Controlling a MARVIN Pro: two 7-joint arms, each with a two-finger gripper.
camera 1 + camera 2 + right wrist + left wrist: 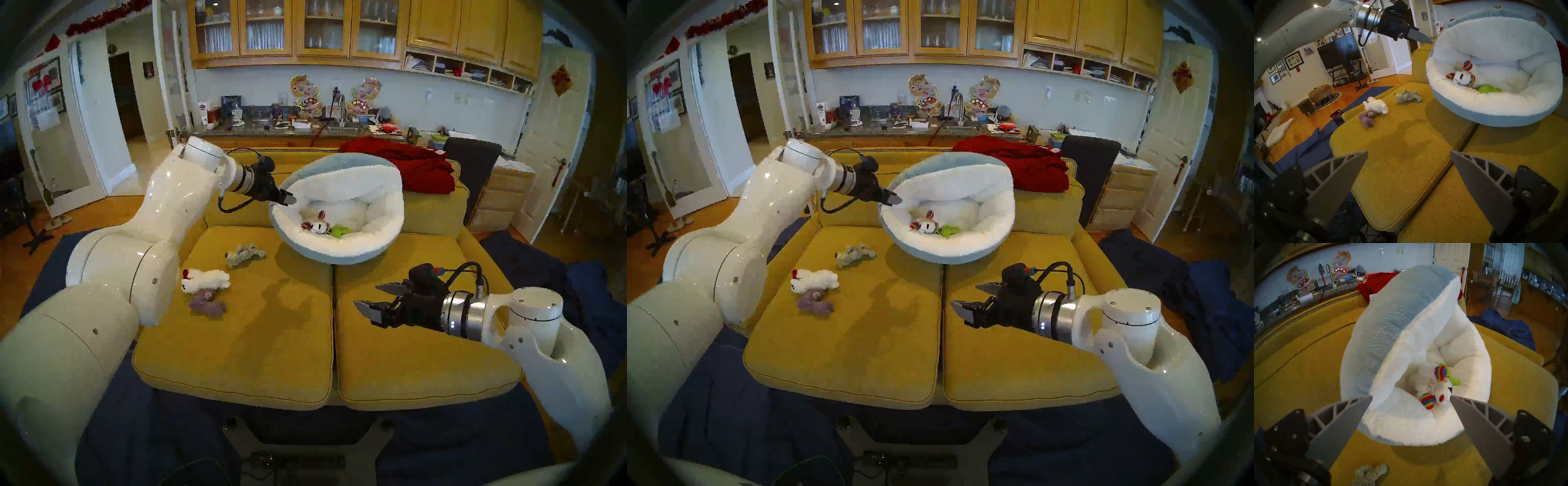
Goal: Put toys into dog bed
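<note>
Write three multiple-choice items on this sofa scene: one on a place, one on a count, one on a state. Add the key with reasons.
1. Where does the green cactus toy lie?
A. on the sofa seat
B. inside the dog bed
C. on the red blanket

2. How many plush toys lie on the sofa seat outside the bed?
A. one
B. three
C. five

3. How is the right gripper?
A. open and empty
B. shut on the white lamb
C. shut on the bed's rim

Key: 1 B, it rests on the white fleece beside the llama. 2 B, the grey-beige plush, white lamb and purple-grey plush. 3 A, its fingers stand apart over bare cushion.
</note>
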